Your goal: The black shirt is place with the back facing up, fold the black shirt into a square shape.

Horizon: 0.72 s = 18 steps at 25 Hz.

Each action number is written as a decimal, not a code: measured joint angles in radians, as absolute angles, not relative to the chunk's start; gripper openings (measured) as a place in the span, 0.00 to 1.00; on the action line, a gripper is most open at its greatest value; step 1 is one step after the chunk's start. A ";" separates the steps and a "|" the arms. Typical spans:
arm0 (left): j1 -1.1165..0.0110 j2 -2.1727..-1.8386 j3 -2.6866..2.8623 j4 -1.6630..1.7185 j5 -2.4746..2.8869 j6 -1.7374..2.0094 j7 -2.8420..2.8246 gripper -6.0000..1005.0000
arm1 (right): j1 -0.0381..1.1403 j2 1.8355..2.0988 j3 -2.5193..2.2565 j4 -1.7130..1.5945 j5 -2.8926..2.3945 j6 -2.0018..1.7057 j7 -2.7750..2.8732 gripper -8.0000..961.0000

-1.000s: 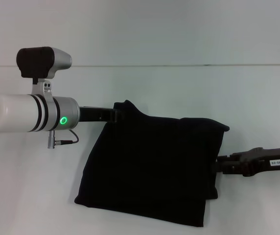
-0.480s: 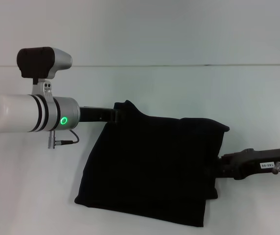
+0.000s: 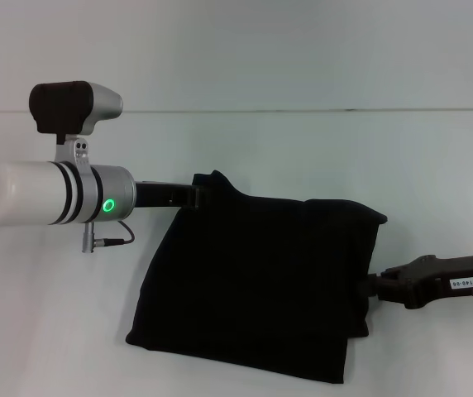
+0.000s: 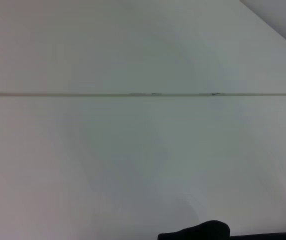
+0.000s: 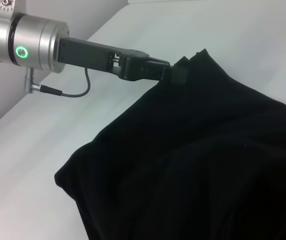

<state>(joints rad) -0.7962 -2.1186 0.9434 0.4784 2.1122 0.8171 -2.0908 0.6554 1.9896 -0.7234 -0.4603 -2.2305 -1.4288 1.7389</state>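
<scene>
The black shirt [image 3: 261,281] lies on the white table as a rough square of folded layers, also filling the right wrist view [image 5: 198,170]. My left gripper [image 3: 197,195] reaches in from the left and is shut on the shirt's far left corner, which stands up in a small peak [image 5: 193,60]. The right wrist view shows its fingers [image 5: 175,75] pinching that corner. My right gripper [image 3: 372,288] comes in low from the right and meets the shirt's right edge, where the fabric hides its tip.
The white table [image 3: 303,149] runs around the shirt, with a thin seam line [image 3: 344,110] across the back. The left arm's white and silver wrist [image 3: 71,194] hangs over the table's left side. The left wrist view shows bare table [image 4: 143,150].
The right arm has shifted and dropped slightly at the shirt's right edge. The shirt and the left arm have not moved.
</scene>
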 joint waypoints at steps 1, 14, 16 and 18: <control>-0.796 -2.119 0.943 0.478 2.112 0.817 -2.091 0.05 | 0.655 1.989 -0.724 -0.460 -2.231 -1.429 1.739 0.17; -0.791 -2.113 0.943 0.481 2.112 0.813 -2.105 0.05 | 0.655 1.966 -0.695 -0.463 -2.225 -1.501 1.791 0.04; -0.790 -2.112 0.943 0.483 2.112 0.812 -2.109 0.05 | 0.655 1.957 -0.694 -0.463 -2.225 -1.510 1.827 0.04; -0.790 -2.111 0.943 0.483 2.112 0.811 -2.113 0.05 | 0.656 1.950 -0.699 -0.463 -2.228 -1.516 1.861 0.04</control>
<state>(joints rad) -0.7901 -2.1110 0.9434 0.4832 2.1122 0.8111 -2.1132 0.6559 1.9500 -0.6990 -0.4634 -2.2282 -1.5159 1.8614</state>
